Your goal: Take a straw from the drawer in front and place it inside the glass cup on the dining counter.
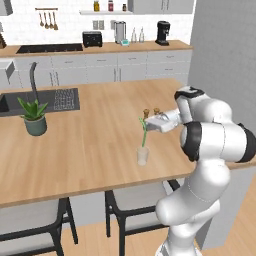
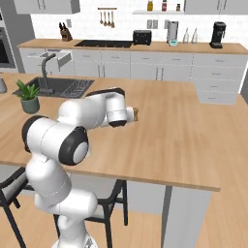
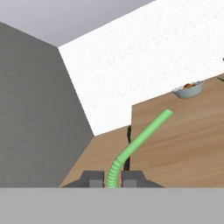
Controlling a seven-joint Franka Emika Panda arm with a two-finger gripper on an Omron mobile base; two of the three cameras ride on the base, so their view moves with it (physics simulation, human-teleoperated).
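One thin bright-green bendy straw point(image 1: 143, 131) sits centre frame in the left base view, its lower end reaching down to, maybe into, the one small clear tapered glass cup point(image 1: 143, 156) just below; I cannot tell if the tip is past the rim. In the hand view the straw point(image 3: 139, 143) rises from bottom centre, kinked at its ribbed neck, pinched between the two dark fingertips point(image 3: 92, 179) of the white arm's gripper point(image 3: 111, 180), which are pressed tight onto it.

Risks, as I judge them:
- Straw leans; letting go before the tip is inside the cup drops it onto the light-wood dining counter point(image 1: 95, 145).
- Cup looks light; a sideways nudge from the straw tips it.
- Cup stands near the counter's front edge, lower centre; a knock could send it off.
- Bent neck makes the lower end's aim hard to read.

Count, left base view: one straw, one cup, two small brown shakers point(image 1: 151, 112) just behind the gripper, one potted green plant point(image 1: 34, 117) centre left, one black faucet point(image 1: 33, 80) upper left, two dark stools point(image 1: 35, 220) along the bottom.
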